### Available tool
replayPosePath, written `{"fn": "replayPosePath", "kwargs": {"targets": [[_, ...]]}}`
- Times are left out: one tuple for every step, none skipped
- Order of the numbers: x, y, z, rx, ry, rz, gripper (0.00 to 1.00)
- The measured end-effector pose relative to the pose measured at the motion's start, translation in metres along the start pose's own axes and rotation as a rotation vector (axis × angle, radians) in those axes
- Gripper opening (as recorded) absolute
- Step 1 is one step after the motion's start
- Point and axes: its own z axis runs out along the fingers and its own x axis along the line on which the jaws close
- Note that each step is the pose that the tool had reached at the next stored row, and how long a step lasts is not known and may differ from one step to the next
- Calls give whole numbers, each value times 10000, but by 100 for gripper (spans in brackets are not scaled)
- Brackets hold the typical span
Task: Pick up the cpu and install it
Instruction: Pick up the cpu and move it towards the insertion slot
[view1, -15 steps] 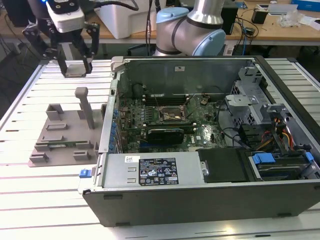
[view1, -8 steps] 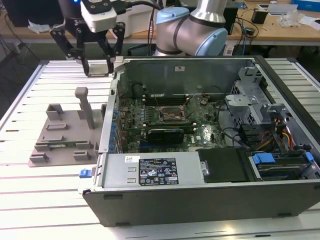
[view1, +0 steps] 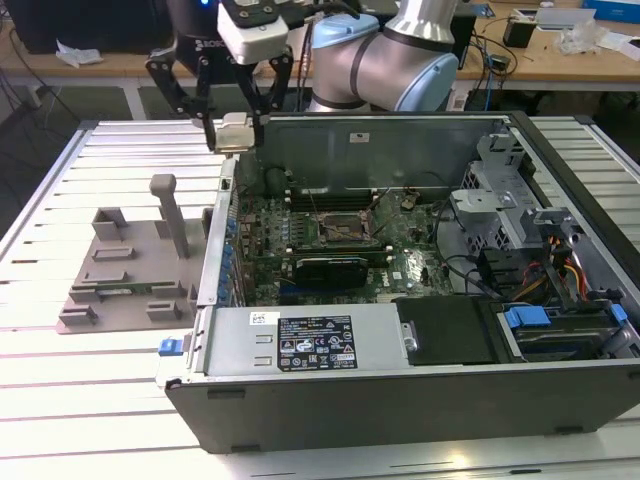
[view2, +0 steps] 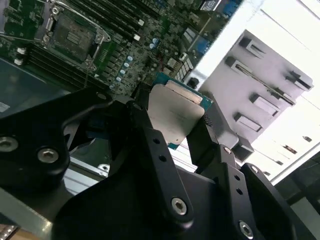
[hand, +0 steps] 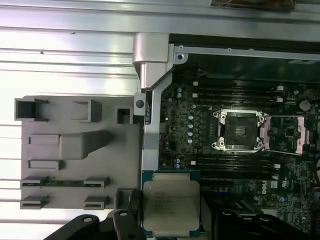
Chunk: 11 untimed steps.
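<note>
Grips the cpu (view1: 235, 131) by its edges in the pincer (view1: 237, 136), aloft over the open computer case's (view1: 400, 400) side wall, between grey fixture tray (view1: 120, 300) and motherboard socket (hand: 239, 131).

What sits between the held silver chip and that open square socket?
Long black slots lie between the cpu and socket, in the first wrist view.

This is a robotics lab: a robot arm (view1: 385, 60), an opened computer case (view1: 400, 410) on a slatted metal table (view1: 80, 410), and cluttered workbenches (view1: 560, 62) (cables, boxes) upper right.
</note>
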Motion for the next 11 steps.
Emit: {"fn": "replayPosePath", "kwargs": {"targets": [[-23,-1,1,1,0,-1,54],[-54,-1,2,2,1,0,54],[-79,-2,3,2,1,0,54],[-116,-4,5,3,1,-2,54],[-142,-5,6,3,1,-1,54],[-165,-5,8,3,0,0,54],[-210,-6,11,5,0,1,54],[-257,-7,14,8,0,-2,54],[-281,-8,15,10,1,-2,54],[-310,-9,17,10,0,0,54],[-334,-9,18,11,1,0,54]]}}
